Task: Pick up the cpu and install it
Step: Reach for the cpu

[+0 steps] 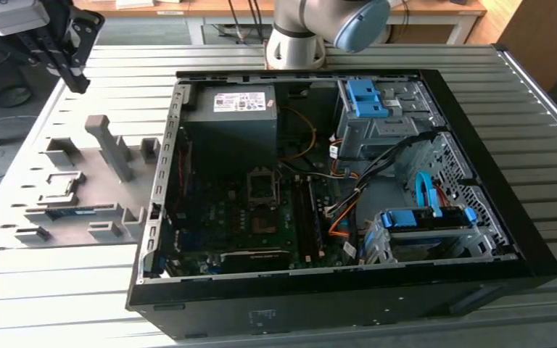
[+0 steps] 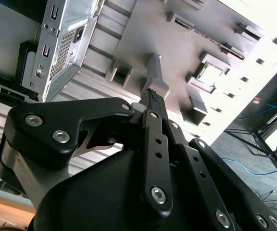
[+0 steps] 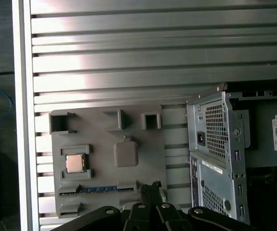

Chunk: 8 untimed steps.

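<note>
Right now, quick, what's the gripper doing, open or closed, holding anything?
Gripper: closed, holding nothing; the cpu lies in the grey tray.

One computer case [image 1: 356,308] with one power supply [image 1: 230,123] inside. One slatted surface [image 1: 66,290]. One grey tray [image 3: 148,163] with several moulded pockets, holding one cpu [image 3: 74,163] and one memory stick [image 3: 93,189]. One gripper [image 3: 150,186] on the one robot arm [image 1: 303,36].
</note>
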Available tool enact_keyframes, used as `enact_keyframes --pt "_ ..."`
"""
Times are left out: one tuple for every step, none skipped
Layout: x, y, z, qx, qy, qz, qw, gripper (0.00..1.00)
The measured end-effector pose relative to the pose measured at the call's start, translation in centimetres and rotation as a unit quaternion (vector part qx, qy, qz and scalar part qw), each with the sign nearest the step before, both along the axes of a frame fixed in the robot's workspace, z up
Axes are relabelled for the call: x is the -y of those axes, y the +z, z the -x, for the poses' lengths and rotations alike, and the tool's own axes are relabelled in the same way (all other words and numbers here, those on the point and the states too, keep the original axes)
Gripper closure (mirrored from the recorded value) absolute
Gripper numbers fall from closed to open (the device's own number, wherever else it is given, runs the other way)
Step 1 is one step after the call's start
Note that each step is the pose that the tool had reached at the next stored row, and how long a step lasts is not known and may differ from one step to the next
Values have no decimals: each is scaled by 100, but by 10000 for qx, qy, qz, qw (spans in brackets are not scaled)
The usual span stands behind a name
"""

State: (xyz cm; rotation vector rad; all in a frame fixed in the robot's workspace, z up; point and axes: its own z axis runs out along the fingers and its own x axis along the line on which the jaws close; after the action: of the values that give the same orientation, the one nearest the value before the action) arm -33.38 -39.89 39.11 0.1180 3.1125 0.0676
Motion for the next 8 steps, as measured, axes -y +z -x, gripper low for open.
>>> enact_keyframes --pt "0 0 9 0 0 0 10000 90" --pt "0 0 19 0 0 0 10000 90" --pt "0 0 29 0 0 0 10000 90" --pt "0 -1 40 0 0 0 10000 90" --pt "0 0 51 0 0 0 10000 90" --pt "0 0 63 0 0 0 10000 90" --pt "0 0 75 0 0 0 10000 90" --pt "0 -1 87 0 0 0 10000 90"
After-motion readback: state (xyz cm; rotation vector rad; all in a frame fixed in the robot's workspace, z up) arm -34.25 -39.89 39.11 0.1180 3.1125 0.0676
